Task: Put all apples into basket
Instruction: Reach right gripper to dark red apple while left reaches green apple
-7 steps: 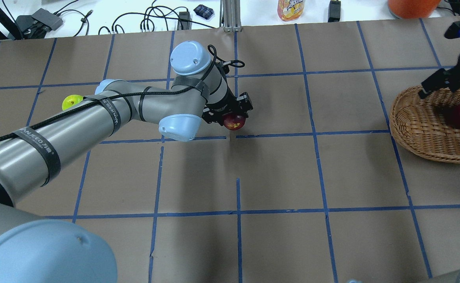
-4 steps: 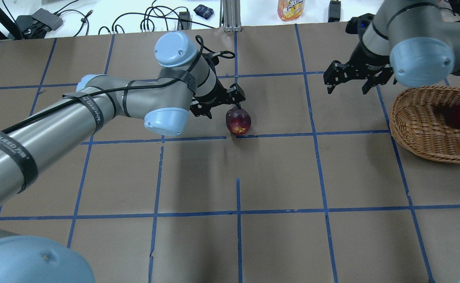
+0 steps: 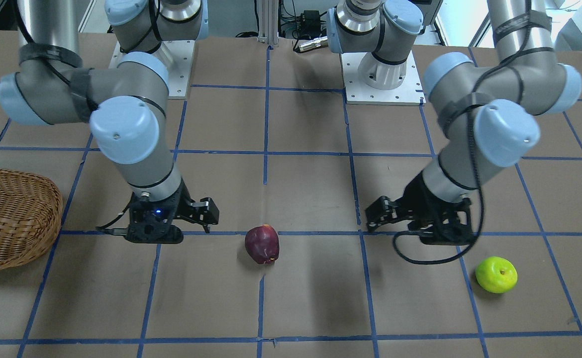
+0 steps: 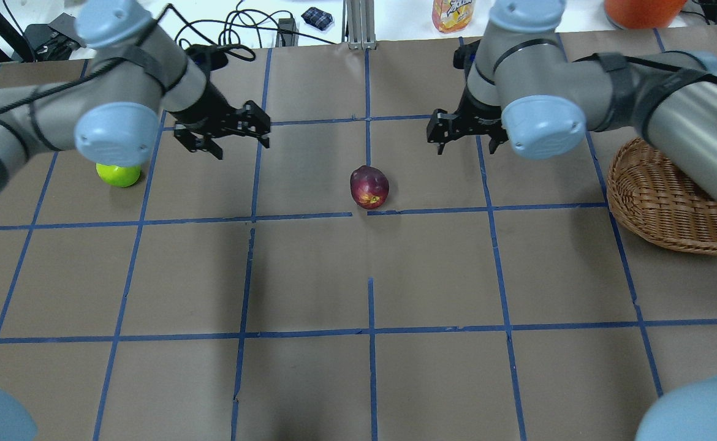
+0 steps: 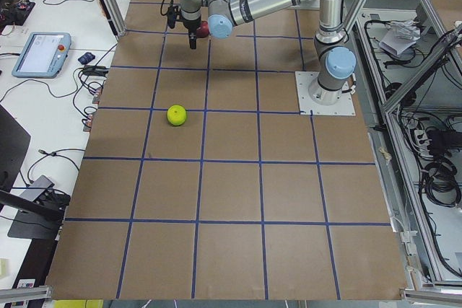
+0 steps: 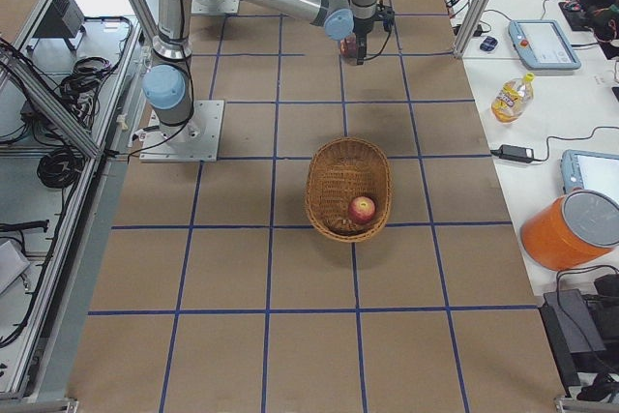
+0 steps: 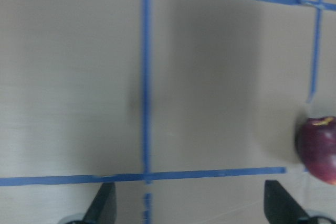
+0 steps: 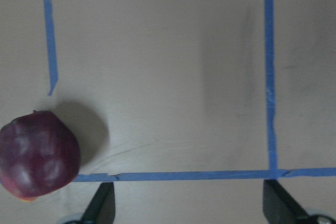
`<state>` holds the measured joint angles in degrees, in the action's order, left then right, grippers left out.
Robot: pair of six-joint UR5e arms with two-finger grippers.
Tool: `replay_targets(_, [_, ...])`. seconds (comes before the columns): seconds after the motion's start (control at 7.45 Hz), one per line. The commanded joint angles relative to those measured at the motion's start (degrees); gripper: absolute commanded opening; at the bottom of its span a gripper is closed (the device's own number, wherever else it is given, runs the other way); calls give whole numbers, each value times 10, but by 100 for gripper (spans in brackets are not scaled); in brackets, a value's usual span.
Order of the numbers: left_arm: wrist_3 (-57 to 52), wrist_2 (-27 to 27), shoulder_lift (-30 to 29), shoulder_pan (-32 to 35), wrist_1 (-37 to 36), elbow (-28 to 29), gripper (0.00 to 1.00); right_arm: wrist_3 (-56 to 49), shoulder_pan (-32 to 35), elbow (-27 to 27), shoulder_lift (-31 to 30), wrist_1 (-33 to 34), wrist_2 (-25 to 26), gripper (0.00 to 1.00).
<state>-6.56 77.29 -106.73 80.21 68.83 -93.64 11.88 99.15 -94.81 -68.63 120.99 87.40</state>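
Overhead exterior view has left gripper (image 4: 231, 136) and right gripper (image 4: 466, 138) both spread empty, flanking the maroon apple (image 4: 369, 187) loose on the table (image 4: 309, 275), well apart from the basket (image 4: 659, 202), so an off-centre grab may knock that round fruit rolling out of reach.

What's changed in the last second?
The left gripper let go of the dark apple and drew back left, toward the green apple. The right gripper swung from over the basket toward the dark apple. Apples and basket stayed put.
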Motion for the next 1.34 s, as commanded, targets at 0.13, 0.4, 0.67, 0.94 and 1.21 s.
replay_targets(0.13, [-181,117,-63,-105,125,148,100,133,102,35,81,95,6,100])
replay_targets(0.4, [-214,127,-125,-109,70,173,100,125,120,56,124,98,6,100])
replay_targets(0.67, [-232,129,-173,-119,20,167,100,95,122,51,131,86,8,100])
replay_targets(0.94, [-270,131,-194,-138,17,166,100,94,122,49,136,86,9,100])
replay_targets(1.21, [-270,130,-202,-144,17,155,100,92,125,51,141,84,10,70])
